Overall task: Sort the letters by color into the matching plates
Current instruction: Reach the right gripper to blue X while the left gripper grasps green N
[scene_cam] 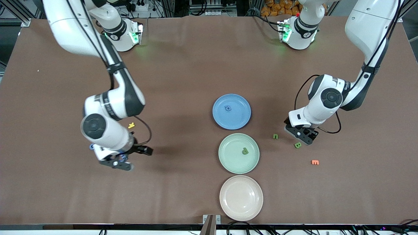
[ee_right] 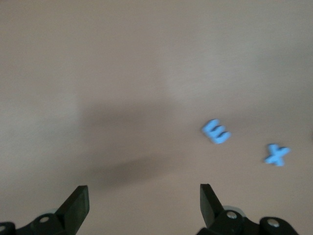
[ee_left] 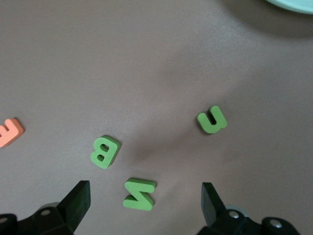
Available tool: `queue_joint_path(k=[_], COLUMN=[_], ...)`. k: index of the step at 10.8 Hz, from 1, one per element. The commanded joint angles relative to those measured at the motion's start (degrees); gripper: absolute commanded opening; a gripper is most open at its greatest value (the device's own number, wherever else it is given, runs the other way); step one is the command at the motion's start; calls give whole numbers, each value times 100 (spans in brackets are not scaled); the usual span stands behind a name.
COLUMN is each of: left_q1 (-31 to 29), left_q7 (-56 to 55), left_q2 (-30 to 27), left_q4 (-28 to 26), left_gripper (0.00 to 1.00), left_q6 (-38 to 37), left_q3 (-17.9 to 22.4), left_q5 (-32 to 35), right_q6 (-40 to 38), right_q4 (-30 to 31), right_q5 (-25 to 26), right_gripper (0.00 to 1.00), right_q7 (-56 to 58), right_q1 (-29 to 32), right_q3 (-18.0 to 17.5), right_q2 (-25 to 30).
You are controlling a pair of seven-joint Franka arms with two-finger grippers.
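While both hands sit wide open holding nothing, the left hand (scene_cam: 302, 135) hangs low over the green N (ee_left: 139, 194), with the green B (scene_cam: 297, 145) and green U (scene_cam: 275, 136) just beside it on the surface (scene_cam: 183, 71). The right hand (scene_cam: 119, 163) is over the blue E (ee_right: 215, 131) and X (ee_right: 277, 154) (both blurry). The blue plate (scene_cam: 240, 122) holds one blue letter (scene_cam: 228, 108); the green plate (scene_cam: 228, 161), nearer the camera, holds one green letter (scene_cam: 245, 150).

Glossy plates (scene_cam: 231, 125) — matt tabletop (scene_cam: 183, 81)
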State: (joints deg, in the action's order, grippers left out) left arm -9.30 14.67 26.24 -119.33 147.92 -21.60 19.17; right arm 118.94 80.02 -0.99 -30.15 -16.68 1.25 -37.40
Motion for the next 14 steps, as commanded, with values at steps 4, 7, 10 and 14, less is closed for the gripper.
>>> queue_joint_path(k=[4,7,10,14], left_q1=[-292,-371,-354,-318], left_q7=[72,72,54,-8], left_q2=[363,425,574,645], left_q4=[-3,6,58,59], left_gripper=[96,91,85,79], left_q6=[176,176,229,255], left_q3=[-82,-82,-82,-82], left_q5=[166,166,157,166], right_q6=[-328,-223,-13,910], right_q4=[250,356,601,1497], right_q5=[-348,-717,-868,-877], right_gripper=[100,100,100,100], right_q7=[-386,-868,-967,-967], right_q1=[648,842,921,991], right_q3=[411,568,604,604], right_q2=[128,102,102,224])
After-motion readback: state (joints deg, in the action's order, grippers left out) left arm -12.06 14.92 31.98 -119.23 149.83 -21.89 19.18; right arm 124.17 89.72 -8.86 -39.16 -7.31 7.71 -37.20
